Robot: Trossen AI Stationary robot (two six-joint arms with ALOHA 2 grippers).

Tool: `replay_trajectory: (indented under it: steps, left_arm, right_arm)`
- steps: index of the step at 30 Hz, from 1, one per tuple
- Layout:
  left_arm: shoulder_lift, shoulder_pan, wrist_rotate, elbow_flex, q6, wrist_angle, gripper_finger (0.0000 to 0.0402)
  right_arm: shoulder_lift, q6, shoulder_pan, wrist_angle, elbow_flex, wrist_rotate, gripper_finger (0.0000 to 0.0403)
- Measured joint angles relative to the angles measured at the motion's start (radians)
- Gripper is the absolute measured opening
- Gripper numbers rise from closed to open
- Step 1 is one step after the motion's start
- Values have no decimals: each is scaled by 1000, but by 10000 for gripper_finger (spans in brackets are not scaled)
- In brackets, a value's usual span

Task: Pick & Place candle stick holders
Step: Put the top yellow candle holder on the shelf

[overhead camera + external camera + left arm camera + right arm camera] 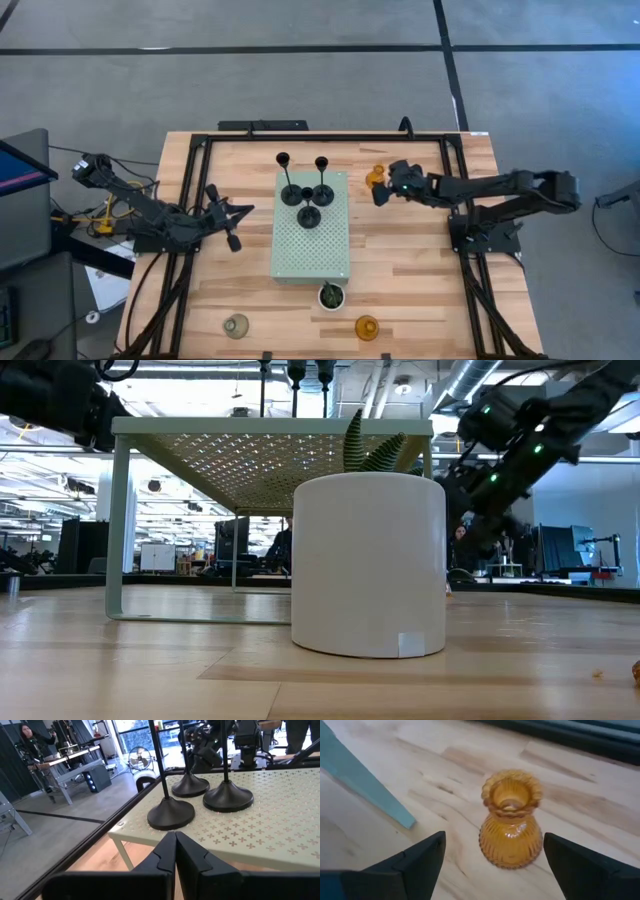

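Observation:
Three black candle stick holders (310, 212) stand by their round bases on the far half of the pale green perforated board (312, 255); the left wrist view shows those bases (171, 813). A ribbed amber glass holder (510, 827) stands upright on the wooden table just right of the board's far corner (376, 177). My right gripper (493, 840) is open, one finger on either side of this holder and apart from it. A second amber holder (367, 327) and a clear-grey one (236, 325) stand near the front edge. My left gripper (175, 850) is shut, left of the board.
A small green plant in a pot (331, 295) stands just in front of the board and fills the middle of the low view (370, 565). The board is a raised stand on thin legs (115, 525). Black frame rails (455, 200) run along the table's sides.

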Motion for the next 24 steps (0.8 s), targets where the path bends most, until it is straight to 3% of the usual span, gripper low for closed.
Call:
replay_trajectory:
  steps: [7, 16, 20, 24]
  left_arm:
    - [20, 0, 0, 0, 0, 0, 8]
    - [20, 0, 0, 0, -1, 0, 8]
    - [20, 0, 0, 0, -1, 0, 8]
    - [20, 0, 0, 0, -1, 0, 8]
  right_arm:
    - [152, -30, -31, 169, 0, 14, 321]
    - [201, -83, -82, 300, 0, 43, 306]
    - [201, -83, -90, 300, 0, 42, 270]
    - [201, -83, -88, 299, 0, 37, 206]
